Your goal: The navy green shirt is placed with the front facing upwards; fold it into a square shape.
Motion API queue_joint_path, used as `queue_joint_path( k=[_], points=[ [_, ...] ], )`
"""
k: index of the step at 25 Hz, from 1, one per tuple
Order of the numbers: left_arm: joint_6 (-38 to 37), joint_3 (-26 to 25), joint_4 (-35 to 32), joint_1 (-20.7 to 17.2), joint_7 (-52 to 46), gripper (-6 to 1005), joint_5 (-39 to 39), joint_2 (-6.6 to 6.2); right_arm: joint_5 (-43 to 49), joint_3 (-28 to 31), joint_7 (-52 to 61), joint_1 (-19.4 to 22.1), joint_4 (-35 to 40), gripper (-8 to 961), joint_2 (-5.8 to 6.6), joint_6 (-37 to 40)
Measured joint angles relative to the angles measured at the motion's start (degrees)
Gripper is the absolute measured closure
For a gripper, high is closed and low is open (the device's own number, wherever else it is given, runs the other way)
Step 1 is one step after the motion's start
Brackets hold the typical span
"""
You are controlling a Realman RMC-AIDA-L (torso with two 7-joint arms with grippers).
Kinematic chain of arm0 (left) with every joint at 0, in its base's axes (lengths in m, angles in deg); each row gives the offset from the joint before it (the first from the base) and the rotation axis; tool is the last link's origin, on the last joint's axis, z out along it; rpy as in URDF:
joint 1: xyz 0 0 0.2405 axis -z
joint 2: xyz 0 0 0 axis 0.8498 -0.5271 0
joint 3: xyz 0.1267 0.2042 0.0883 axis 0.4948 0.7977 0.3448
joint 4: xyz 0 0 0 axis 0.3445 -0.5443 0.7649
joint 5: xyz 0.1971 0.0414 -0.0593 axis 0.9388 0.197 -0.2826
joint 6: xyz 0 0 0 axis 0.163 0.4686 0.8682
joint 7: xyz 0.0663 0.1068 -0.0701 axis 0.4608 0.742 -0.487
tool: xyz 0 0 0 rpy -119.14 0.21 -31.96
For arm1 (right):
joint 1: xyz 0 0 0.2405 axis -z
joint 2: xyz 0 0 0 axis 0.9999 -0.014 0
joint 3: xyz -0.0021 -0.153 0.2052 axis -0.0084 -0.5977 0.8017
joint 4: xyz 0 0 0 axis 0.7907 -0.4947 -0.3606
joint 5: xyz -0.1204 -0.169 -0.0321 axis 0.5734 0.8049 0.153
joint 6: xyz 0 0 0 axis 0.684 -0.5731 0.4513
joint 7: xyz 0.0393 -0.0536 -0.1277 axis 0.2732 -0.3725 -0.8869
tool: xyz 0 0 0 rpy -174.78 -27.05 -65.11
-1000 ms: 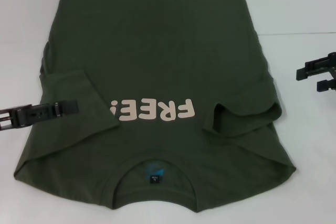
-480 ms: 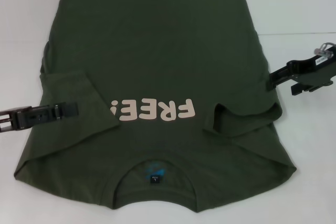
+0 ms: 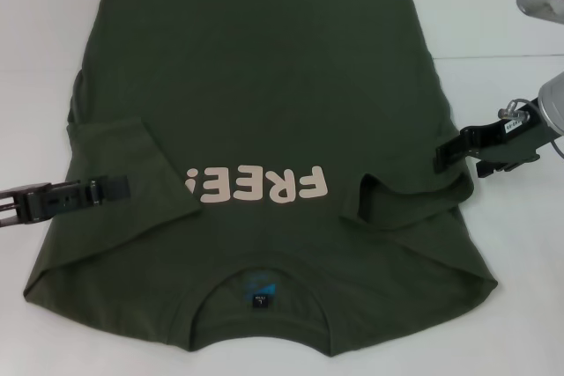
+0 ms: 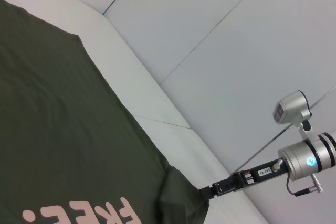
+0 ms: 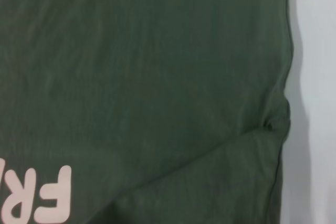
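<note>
Navy green shirt (image 3: 264,103) spread flat on the white table (image 3: 493,24), front side up, filling most of the head view. Collar (image 3: 260,283) at 6 o'clock, nearest to the robot, hem far away at 12 o'clock. Pale "FREE!" lettering (image 3: 256,187) just below the centre, seen upside down, its last part covered by the folded left sleeve. Small dark label (image 3: 262,292) with blue print inside the collar.

Both sleeves folded inward over the body: left sleeve (image 3: 132,165) at 9 o'clock lying flat, right sleeve (image 3: 414,195) at 4 o'clock from the centre, bunched with raised folds.

Left gripper (image 3: 119,187) at 9 o'clock, low over the left sleeve, fingertips on or just above the cloth; looks closed or nearly so, but not possible to tell for sure, and no cloth seen lifted by it.

Right gripper (image 3: 443,156) at 3 o'clock, at the right edge of the shirt just above the bunched sleeve, tips touching or almost touching the cloth. In the left wrist view the same gripper (image 4: 206,192) meeting the edge of the shirt (image 4: 63,129); open or closed, cannot tell.

Right wrist view: only shirt fabric (image 5: 147,77), a diagonal fold, part of the lettering (image 5: 52,195) and a strip of white table
</note>
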Motion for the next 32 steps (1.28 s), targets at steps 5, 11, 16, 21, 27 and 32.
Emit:
queue_joint_path(
  k=[5,11,16,21,27,32],
  points=[
    [0.15,0.00,0.00,-0.03,0.32,152,0.00,0.13,0.49,-0.02,-0.01,-0.05,-0.13,211,-0.43,-1.62],
    [0.27,0.00,-0.01,-0.03,0.33,152,0.00,0.19,0.56,-0.02,-0.41,0.20,-0.73,245,-1.04,-4.23],
    [0.36,0.00,-0.01,-0.03,0.33,152,0.00,0.18,0.59,-0.02,-0.44,0.12,-1.81,274,-1.18,-5.49],
    [0.74,0.00,-0.01,-0.03,0.37,152,0.00,0.18,0.63,-0.78,-0.50,0.04,-2.19,373,-1.18,-6.06],
    [0.80,0.00,-0.01,-0.03,0.41,152,0.00,0.18,0.64,-2.77,-0.51,0.00,-1.72,513,-1.17,-6.14],
    [0.87,0.00,-0.01,-0.03,0.42,152,0.00,0.18,0.63,-2.83,-0.61,-0.05,-1.42,817,-1.01,-6.46]
  ],
)
